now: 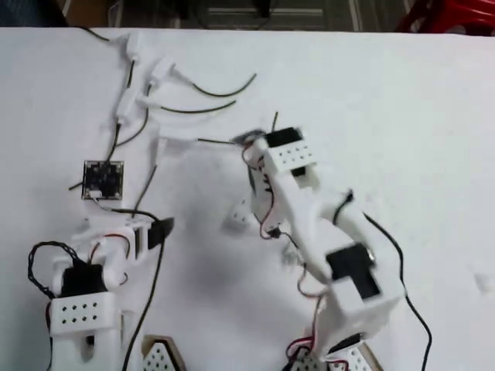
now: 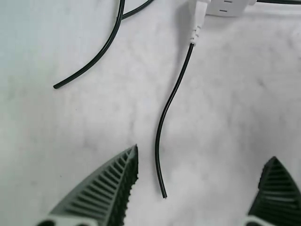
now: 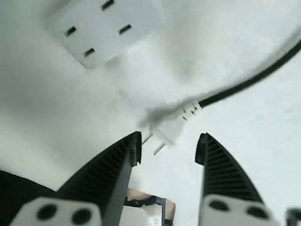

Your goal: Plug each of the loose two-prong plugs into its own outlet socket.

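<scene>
The right arm's jaws stood open above the surface (image 3: 256,146) with a white two-prong plug (image 3: 165,128) lying between their tips, the outlet block (image 3: 101,29) near beyond it, while the left arm's jaws gaped either side of a loose black cable (image 2: 157,141).

Plug (image 3: 168,128) blurred, socket (image 2: 228,5) cut off

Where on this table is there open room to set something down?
The table is bare right of the right arm, out to the far edge. A smaller free patch lies between it and the left arm, near side. Crowded: far left, where plugs and cables tangle beyond the outlet.
</scene>
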Controlling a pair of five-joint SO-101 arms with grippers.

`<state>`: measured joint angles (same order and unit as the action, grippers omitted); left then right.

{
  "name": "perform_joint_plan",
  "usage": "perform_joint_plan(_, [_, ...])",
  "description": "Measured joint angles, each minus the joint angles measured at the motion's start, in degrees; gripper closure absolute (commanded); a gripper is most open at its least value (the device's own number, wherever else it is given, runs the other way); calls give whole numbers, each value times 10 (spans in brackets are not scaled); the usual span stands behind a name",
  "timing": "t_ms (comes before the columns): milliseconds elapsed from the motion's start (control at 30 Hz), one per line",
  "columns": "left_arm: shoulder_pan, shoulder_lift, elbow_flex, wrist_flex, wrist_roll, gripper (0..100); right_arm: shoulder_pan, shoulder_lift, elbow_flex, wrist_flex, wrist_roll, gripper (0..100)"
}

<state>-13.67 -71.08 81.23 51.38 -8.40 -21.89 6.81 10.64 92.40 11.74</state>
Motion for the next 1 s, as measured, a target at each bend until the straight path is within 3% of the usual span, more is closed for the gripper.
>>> perform_joint_plan(233, [0,0,0,0,0,608,22,-141,55,42,-73,811])
perform_joint_plan(400, [0,0,0,0,0,608,34,-149,171,-25,-80,811])
perform_joint_plan(667, [0,0,0,0,0,608,35,-79,232,-159,-131,811])
perform_joint_plan(900, [0,0,0,0,0,608,0,3,227,-192,-171,820])
perform_joint_plan(1000, [0,0,0,0,0,608,-5,13,218,-191,-171,870])
